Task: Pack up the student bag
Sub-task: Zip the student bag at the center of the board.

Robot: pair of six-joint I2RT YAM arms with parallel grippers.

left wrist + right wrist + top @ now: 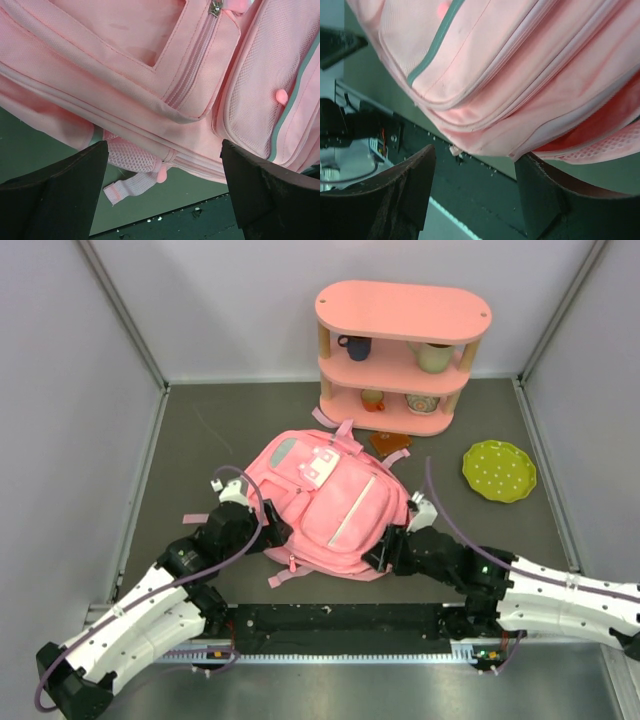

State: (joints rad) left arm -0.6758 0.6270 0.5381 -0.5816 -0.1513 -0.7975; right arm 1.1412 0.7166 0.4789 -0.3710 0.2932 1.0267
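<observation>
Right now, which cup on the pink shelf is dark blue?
The left mug on the middle tier; the right mug beside it is cream.

student bag (330, 505) | soft pink backpack, grey-green patch, white-pink emblem, pink straps | lies flat, front up, turned diagonally | middle of dark table (200, 430)

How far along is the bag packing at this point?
Done: nothing that shows. The bag lies front up and its visible zip is shut. In hand: the left gripper and the right gripper are open at its near corners, holding nothing. Left: probably opening, loading and closing it.
</observation>
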